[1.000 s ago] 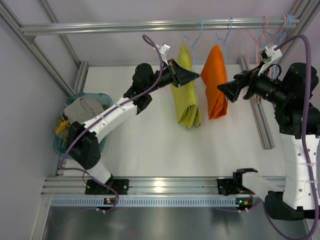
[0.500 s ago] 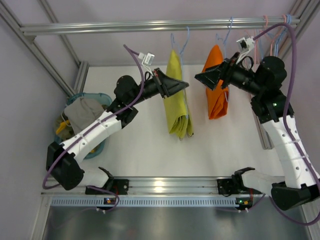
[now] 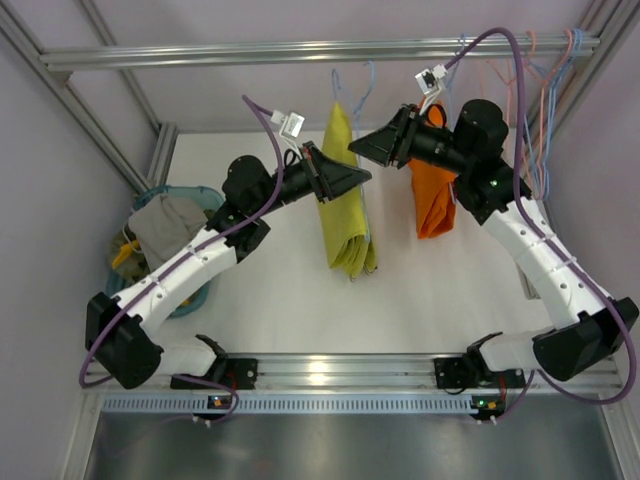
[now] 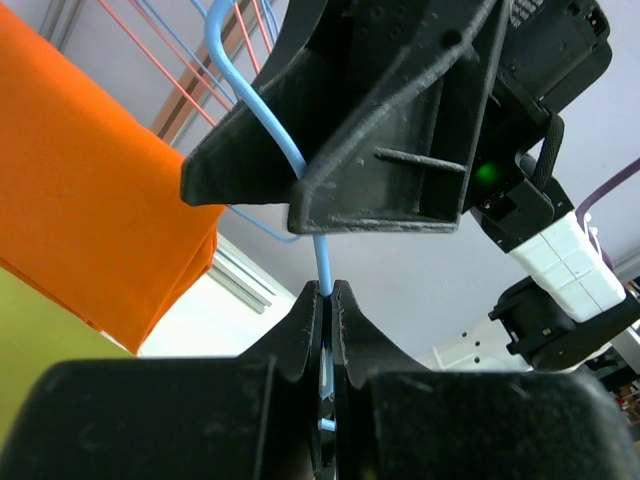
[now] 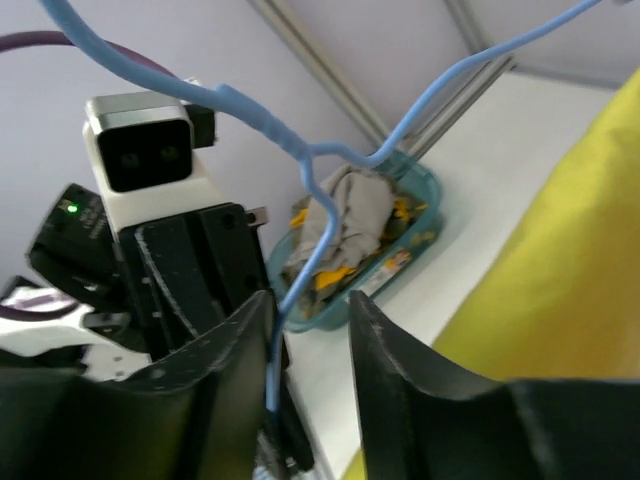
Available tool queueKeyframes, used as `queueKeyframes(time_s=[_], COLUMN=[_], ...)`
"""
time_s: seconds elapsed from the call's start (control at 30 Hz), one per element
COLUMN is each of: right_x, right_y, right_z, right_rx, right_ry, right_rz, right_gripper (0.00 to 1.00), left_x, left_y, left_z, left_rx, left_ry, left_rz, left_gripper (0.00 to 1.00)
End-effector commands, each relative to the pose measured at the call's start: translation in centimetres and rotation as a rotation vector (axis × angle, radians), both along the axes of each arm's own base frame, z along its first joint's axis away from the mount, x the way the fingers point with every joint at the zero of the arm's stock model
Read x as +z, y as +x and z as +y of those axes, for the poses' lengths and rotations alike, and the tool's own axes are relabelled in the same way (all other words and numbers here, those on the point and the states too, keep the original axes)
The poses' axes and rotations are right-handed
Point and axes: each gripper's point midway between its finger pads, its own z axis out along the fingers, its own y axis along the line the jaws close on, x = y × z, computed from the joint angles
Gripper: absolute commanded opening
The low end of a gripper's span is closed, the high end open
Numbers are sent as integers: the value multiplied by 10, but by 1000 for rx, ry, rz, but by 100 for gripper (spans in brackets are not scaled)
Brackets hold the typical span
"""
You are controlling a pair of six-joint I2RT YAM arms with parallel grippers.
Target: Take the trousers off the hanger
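The mustard yellow-green trousers (image 3: pixel 345 205) hang folded over a light blue wire hanger (image 4: pixel 262 110). My left gripper (image 3: pixel 356 178) is shut on that hanger's wire just below the hook (image 4: pixel 327 290). My right gripper (image 3: pixel 362 150) is open right beside it. The hanger's wire (image 5: pixel 300 150) runs between its jaws, close to the left finger (image 5: pixel 240 340). The mustard trousers also fill the right of the right wrist view (image 5: pixel 545 300). The orange trousers (image 3: pixel 433 200) hang on another hanger behind my right arm and also show in the left wrist view (image 4: pixel 85 200).
A teal basket (image 3: pixel 205 195) of clothes sits at the table's left and also shows in the right wrist view (image 5: pixel 425 185). Several empty pink and blue hangers (image 3: pixel 545 70) hang at the right end of the aluminium rail (image 3: pixel 200 52). Frame posts stand on both sides.
My left gripper has carried the hanger with the mustard trousers to the left. My right arm has swung left, from beside the orange trousers to the hanger's hook by the left gripper.
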Motion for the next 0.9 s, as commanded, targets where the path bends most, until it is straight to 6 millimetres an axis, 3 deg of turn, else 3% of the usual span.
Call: queueKeyframes(time_s=[0.0,0.17,0.27,0.3,0.33,0.4,0.5,0.6,0.77,0.8,0.83,0.87], right_x=[43,34,34,36,39,46,53,60,70,70,74,77], right_y=[-8,-12,-18,-20,-21,-28,-33,-32,-20,-19,-18,-15], right_z=[12,27,29,28,28,27,24,18,8,6,4,1], right_rx=[52,116,133,135,139,163,178,152,43,19,3,-24], right_ry=[117,132,146,150,154,166,184,196,214,209,217,229], right_rz=[-57,3,15,18,16,11,11,15,52,85,95,107], right_gripper=[35,26,10,0,0,0,0,0,0,0,0,0], left_x=[75,79,81,78,76,66,47,24,-17,-14,-36,-44], left_y=[-28,-26,-28,-28,-28,-26,-24,-24,-28,-35,-31,-26], left_z=[21,21,23,23,23,25,36,50,77,90,97,109], left_rx=[7,22,26,27,28,52,120,182,274,315,345,409], left_ry=[-152,-153,-144,-130,-118,-79,2,99,298,312,366,430], left_rz=[-270,-295,-323,-315,-316,-342,-347,-354,-460,-516,-523,-582], left_gripper=[0,0,0,0,0,11,42,60,72,73,74,74])
